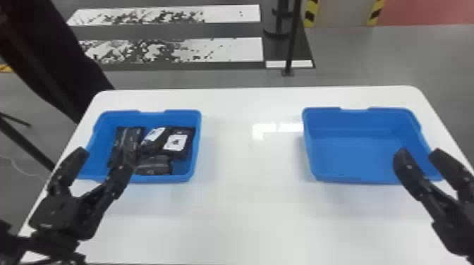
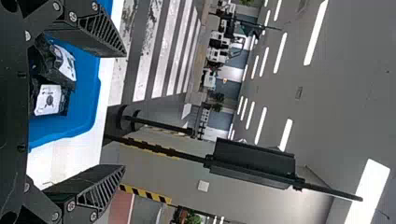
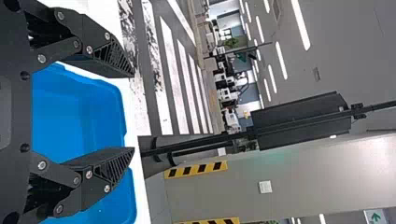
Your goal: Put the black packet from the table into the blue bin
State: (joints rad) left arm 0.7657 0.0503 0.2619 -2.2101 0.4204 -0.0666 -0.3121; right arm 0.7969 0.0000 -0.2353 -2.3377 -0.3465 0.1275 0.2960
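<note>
Head view, nearest: two black arms come in over the near part of the white surface (image 1: 247, 218), one each side.
Left tool (image 1: 105, 159): wide, nothing held, at the near wall of the left-hand bin.
Right tool (image 1: 419, 152): part open, nothing held, at the near right part of the right-hand bin.
Left-hand bin (image 1: 169, 179): blue, upright on the surface; the black packets (image 1: 178, 133) lie inside it, overlapping, two with white labels. Which one the task means, I cannot tell.
Right-hand bin (image 1: 352, 158): blue, upright, well apart from the other.
Risk, left side: lowering the left tool here could knock or push the bin, as its near wall lies so close to the fingers. A grasp may catch a neighbouring packet, because they lie jumbled.
Risk, target: the wrong bin may be chosen, since both are blue.
Counts: two tools, one surface, two bins, apparently four packets, though the overlap could hide another.
Farthest: floor with two broad, worn white stripes (image 1: 225, 49) beyond the surface.
</note>
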